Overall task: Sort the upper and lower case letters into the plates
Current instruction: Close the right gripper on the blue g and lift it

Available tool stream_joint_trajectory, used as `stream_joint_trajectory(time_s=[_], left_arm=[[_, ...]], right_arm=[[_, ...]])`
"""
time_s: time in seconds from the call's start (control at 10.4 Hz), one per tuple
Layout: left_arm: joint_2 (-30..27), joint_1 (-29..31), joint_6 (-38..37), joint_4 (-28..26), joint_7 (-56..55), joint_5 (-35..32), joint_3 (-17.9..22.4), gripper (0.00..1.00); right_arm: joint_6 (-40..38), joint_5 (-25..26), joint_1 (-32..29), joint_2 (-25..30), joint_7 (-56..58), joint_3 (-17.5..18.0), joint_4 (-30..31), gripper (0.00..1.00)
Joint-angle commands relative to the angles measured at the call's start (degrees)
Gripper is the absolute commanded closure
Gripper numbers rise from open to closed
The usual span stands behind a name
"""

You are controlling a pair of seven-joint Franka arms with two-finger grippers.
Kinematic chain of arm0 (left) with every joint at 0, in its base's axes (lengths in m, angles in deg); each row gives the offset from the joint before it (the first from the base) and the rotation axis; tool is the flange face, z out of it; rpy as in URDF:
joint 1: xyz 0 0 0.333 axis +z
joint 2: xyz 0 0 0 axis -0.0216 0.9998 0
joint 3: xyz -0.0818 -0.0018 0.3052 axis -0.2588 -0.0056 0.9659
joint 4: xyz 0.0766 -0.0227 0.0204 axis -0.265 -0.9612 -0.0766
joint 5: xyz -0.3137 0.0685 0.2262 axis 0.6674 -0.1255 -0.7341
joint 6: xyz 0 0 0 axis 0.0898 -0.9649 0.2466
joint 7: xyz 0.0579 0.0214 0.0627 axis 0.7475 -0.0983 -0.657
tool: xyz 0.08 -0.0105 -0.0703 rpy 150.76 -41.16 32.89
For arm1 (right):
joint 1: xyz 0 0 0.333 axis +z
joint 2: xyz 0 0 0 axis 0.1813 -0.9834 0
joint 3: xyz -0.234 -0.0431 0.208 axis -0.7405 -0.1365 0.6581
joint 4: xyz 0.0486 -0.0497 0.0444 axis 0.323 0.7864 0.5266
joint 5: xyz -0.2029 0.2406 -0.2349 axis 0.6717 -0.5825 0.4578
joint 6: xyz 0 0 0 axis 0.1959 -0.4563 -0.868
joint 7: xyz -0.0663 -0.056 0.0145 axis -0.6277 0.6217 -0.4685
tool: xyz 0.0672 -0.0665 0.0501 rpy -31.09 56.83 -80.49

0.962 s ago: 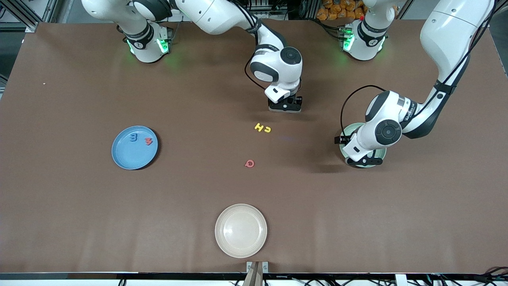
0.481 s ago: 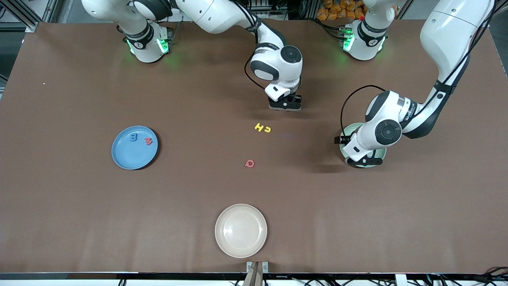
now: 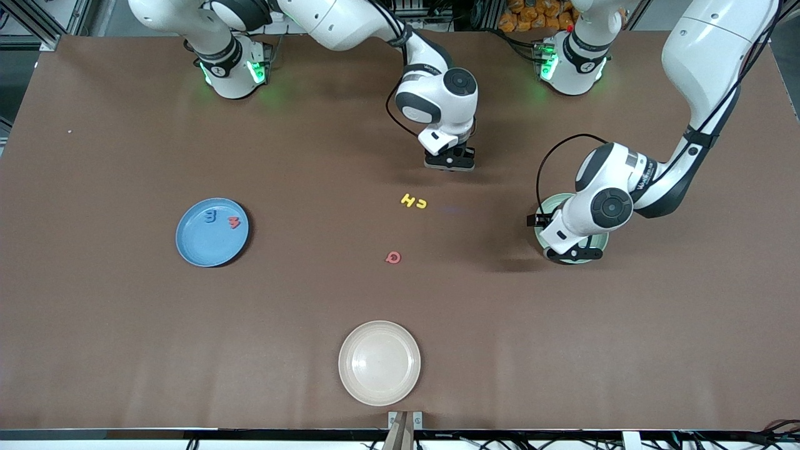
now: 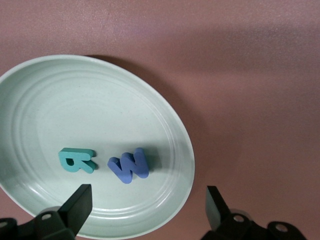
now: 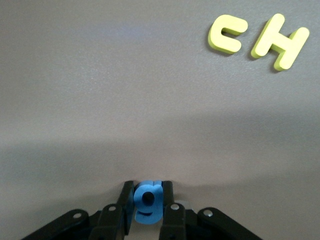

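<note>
Only wrist-seen, fingers [image 5: 148, 202] pinching blue g [image 5: 148, 200]

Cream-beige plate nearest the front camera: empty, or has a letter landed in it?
Empty. The round cream-beige plate shows only its bare inner surface in the front view; no foam letter lies in it.

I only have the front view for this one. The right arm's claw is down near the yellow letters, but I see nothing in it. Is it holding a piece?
Observer: Yes. The right wrist view shows the right claw shut on a blue letter g.
Operator: And the mint plate under the left arm, anything in it?
Observer: The left wrist view shows the mint plate holding a teal letter and a blue w.
Operator: Is the left claw gripping either?
Observer: No, the left claw hangs open above the plate's rim, touching neither.
</note>
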State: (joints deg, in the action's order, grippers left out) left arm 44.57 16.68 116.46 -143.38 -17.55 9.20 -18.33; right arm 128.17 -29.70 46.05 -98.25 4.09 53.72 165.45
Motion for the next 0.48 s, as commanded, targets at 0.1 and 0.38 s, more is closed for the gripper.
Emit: stream_joint_trajectory(time_s=[0.1, 0.38], left_arm=[[-1.8, 0.5, 0.4, -1.2, 0.1, 1.3, -0.4, 0.00], [-1.8, 0.5, 0.4, -1.2, 0.2, 1.2, -0.4, 0.00]], right_arm=[[-8.2, 0.5, -5.2, 5.6, 0.7, 2.8, 1.4, 1.00], [-14.4, -1.2, -12.5, 13.6, 2.0, 3.5, 2.1, 1.00]])
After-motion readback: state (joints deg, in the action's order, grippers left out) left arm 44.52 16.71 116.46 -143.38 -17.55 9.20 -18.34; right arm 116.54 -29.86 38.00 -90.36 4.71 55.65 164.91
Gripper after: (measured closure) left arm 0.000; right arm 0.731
